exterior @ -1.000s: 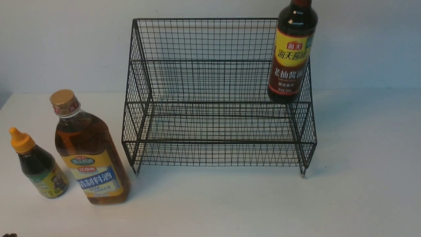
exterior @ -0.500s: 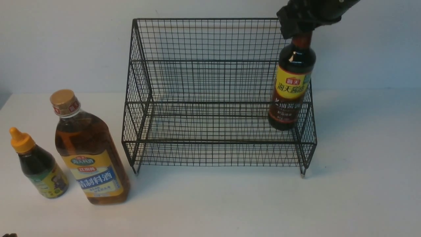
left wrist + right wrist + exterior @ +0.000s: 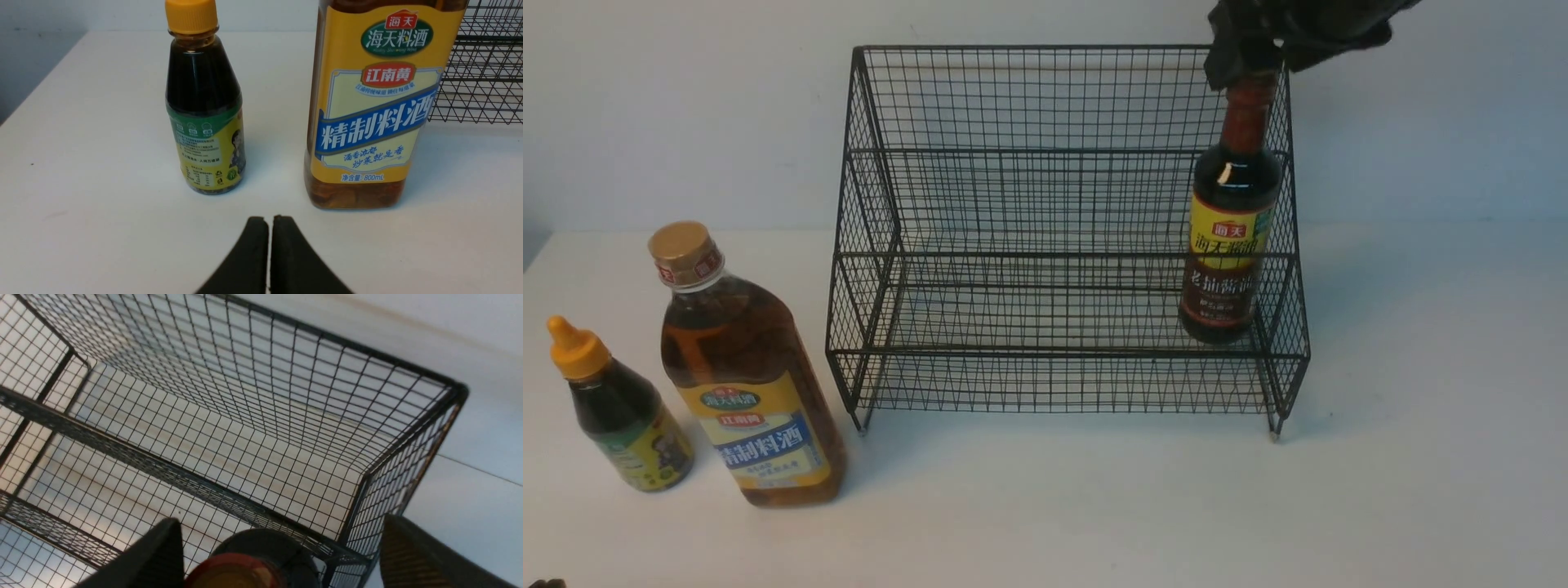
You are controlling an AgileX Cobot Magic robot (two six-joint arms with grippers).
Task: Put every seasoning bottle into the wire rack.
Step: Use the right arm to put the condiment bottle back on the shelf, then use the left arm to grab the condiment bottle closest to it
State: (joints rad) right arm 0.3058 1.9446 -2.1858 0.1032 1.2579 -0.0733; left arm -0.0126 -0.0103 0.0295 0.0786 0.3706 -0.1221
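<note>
The black wire rack [image 3: 1045, 204] stands at the middle back. The tall dark bottle [image 3: 1225, 245] with the yellow-red label stands upright at the right end of the rack's lower tier. My right gripper [image 3: 1254, 69] hangs right over its neck and hides the cap. In the right wrist view this gripper [image 3: 280, 522] is open, its fingers wide apart on either side of the cap [image 3: 233, 573]. The large amber bottle [image 3: 743, 376] and the small dark bottle [image 3: 621, 408] stand on the table left of the rack. My left gripper [image 3: 269, 220] is shut and empty, in front of both.
The white table [image 3: 1094, 506] ends at a pale wall close behind the rack. The table's left edge runs just beyond the small bottle. The rack's upper tier [image 3: 1029, 155] holds nothing. The rack's corner [image 3: 482, 81] shows beside the amber bottle [image 3: 367, 102].
The tall dark bottle has come down from above the rack's right side onto the lower tier, and my right gripper came down with it. The left arm and the other bottles have not moved.
</note>
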